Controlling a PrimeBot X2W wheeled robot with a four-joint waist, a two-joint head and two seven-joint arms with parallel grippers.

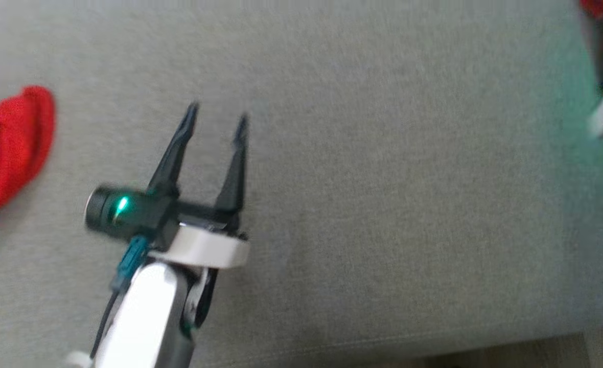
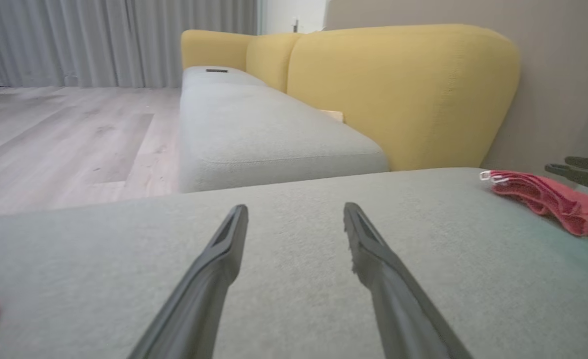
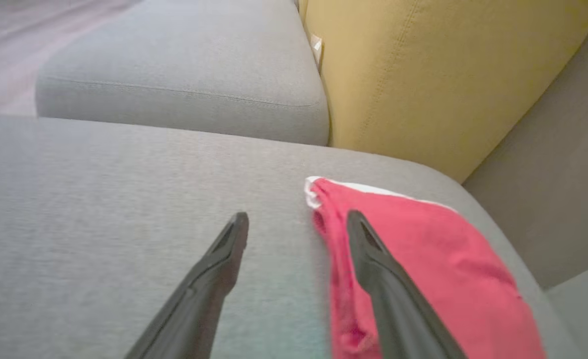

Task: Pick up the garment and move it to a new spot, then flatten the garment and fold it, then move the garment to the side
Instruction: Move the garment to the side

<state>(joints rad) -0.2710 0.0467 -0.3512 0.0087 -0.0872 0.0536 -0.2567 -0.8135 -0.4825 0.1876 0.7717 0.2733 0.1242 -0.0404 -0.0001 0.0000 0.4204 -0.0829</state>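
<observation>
While under right tool point(image 3: 297, 215), garment point(image 3: 438, 259) near backrest point(image 3: 423, 75).

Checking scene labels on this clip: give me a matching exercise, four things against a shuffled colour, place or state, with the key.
Things:
1. left claw
2. red garment with white trim
3. sofa backrest
4. floor

Matches:
A. pale wood
B. open, over bare grey cushion
C. yellow
D. lying near the cushion's corner, by the open right claw

Pairs: 1-B; 2-D; 3-C; 4-A
</observation>
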